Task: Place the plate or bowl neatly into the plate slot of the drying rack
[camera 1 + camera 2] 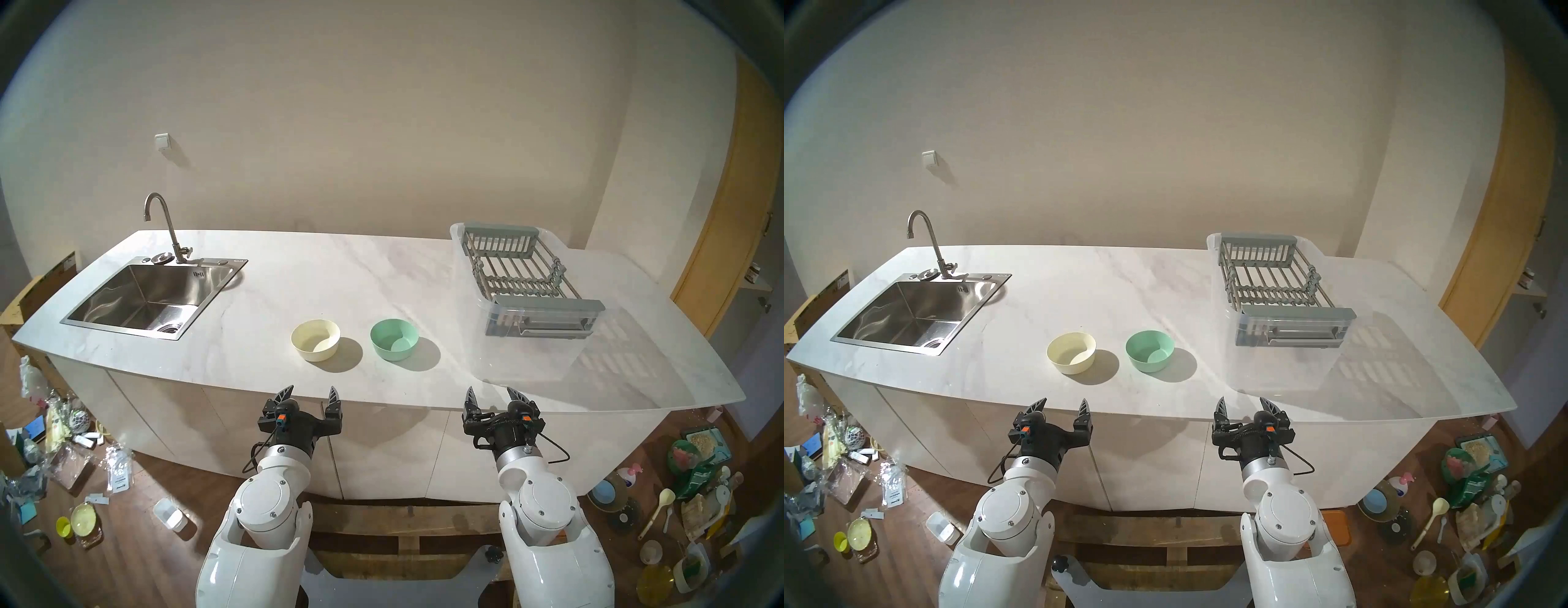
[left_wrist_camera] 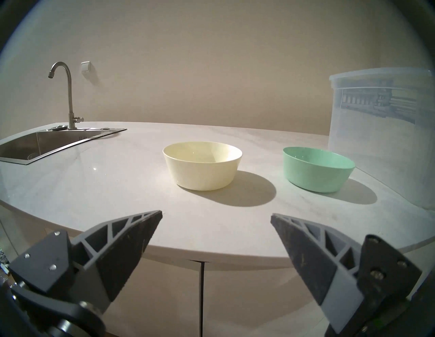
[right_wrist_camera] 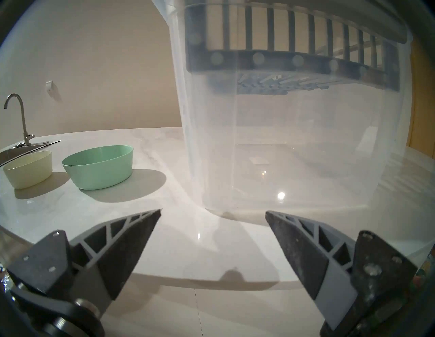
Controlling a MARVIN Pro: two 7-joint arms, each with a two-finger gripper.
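A cream bowl [image 1: 315,339] [image 1: 1071,352] [image 2: 202,164] [image 3: 28,169] and a mint-green bowl [image 1: 394,339] [image 1: 1149,350] [image 2: 317,171] [image 3: 98,167] stand upright side by side near the middle of the white counter. The grey drying rack [image 1: 526,271] [image 1: 1280,280] [image 3: 292,51] rests on top of a clear plastic tub at the back right. Its plate slot [image 1: 519,285] [image 1: 1276,294] of toothed bars is empty. My left gripper [image 1: 312,395] [image 1: 1063,406] [image 2: 216,217] hovers open at the counter's front edge, short of the cream bowl. My right gripper [image 1: 492,395] [image 1: 1243,405] [image 3: 213,215] is open too, facing the tub.
A steel sink [image 1: 144,297] with a tall faucet [image 1: 163,225] is set into the counter's left end. The clear tub [image 1: 534,339] [image 2: 376,141] [image 3: 306,153] fills the right side. Clutter covers the floor on both sides of the counter.
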